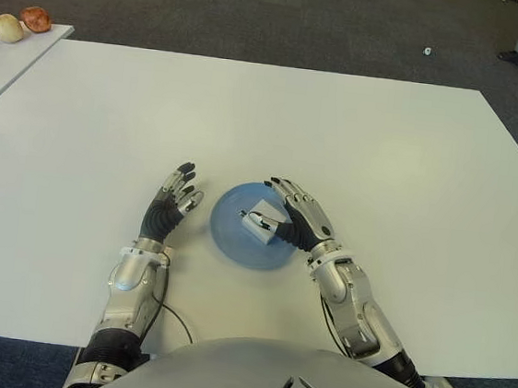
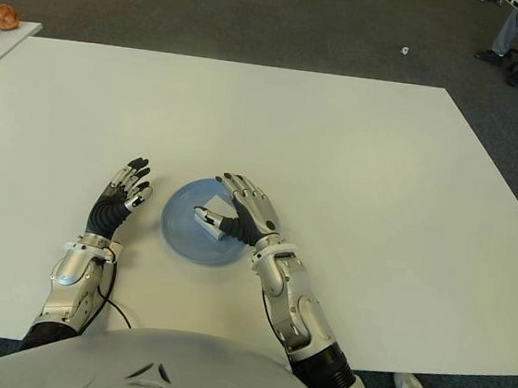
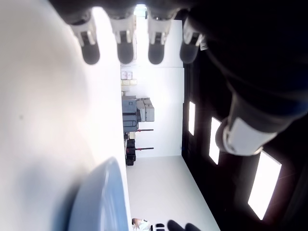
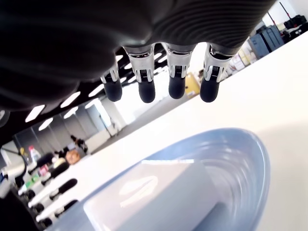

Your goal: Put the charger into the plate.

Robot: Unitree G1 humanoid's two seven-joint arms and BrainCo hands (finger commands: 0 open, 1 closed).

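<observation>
**A:** so the charger (image 1: 260, 224) is sitting in the blue plate (image 1: 235, 245) already. Right hand (image 1: 295, 218) is over it, fingers spread, thumb tip right at the charger, not gripping as far as I can tell.

**B:** yeah, risk is the thumb snagging on lift-off and dragging it over the rim. Left hand (image 1: 173, 200) is open beside the plate's left side; table (image 1: 357, 139) beyond.
</observation>
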